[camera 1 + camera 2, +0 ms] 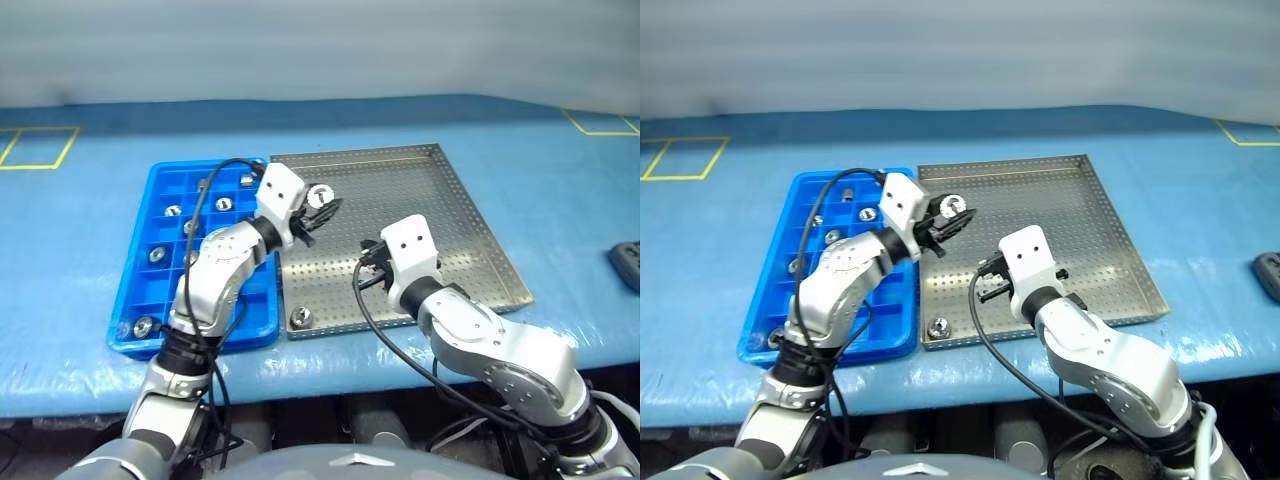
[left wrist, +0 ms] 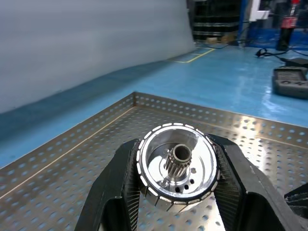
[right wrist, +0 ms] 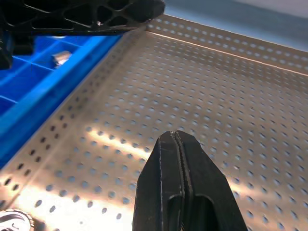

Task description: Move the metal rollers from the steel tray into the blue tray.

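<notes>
My left gripper point(image 1: 322, 203) is shut on a shiny metal roller point(image 2: 177, 166) with a small toothed hub, and holds it in the air over the steel tray's point(image 1: 450, 240) left side, beside the blue tray point(image 1: 262, 312). My right gripper point(image 3: 175, 140) is shut and empty, hovering low over the steel tray's perforated floor near its middle. Another roller point(image 1: 300, 317) lies in the steel tray's near left corner. Several rollers, such as the one at the near left point(image 1: 145, 325), sit in the blue tray's compartments.
Both trays lie side by side on a blue-covered table point(image 1: 560, 180) with yellow tape squares point(image 1: 38, 147) at the far corners. A black device point(image 1: 627, 262) lies at the table's right edge. The table's front edge runs just below the trays.
</notes>
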